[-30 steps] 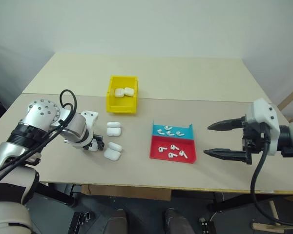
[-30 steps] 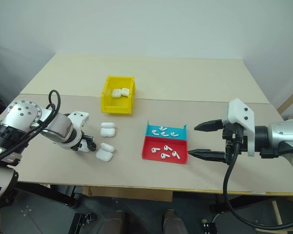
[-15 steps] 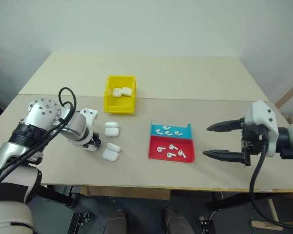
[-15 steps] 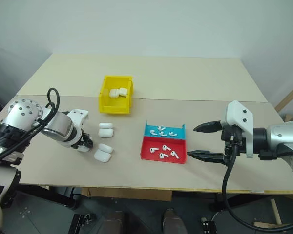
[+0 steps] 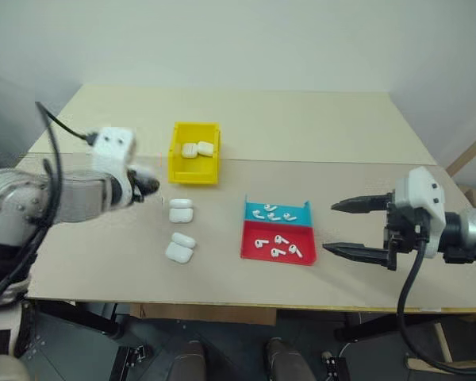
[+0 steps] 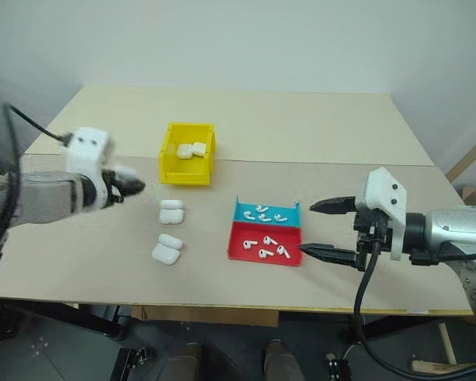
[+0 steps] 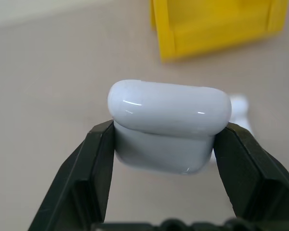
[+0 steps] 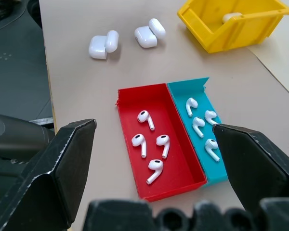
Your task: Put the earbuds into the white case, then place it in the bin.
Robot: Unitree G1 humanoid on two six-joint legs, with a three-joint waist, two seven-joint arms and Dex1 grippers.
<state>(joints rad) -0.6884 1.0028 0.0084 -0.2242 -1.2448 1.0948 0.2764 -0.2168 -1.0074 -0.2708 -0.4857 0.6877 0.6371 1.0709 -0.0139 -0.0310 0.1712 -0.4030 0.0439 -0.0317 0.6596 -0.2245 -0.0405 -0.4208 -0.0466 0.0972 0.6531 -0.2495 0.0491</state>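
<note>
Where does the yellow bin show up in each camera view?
Left eye: bin left of centre, beyond the open cases.
Right eye: same place.
Left wrist: bin beyond the held case.
Right wrist: bin past the tray.
Shared landmark: the open cases before it.

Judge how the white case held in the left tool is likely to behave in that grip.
The case looks glossy and rounded, so it may slip between the fingers. It seems rigid: no dent where the left tool pinches it. Probably light.
</note>
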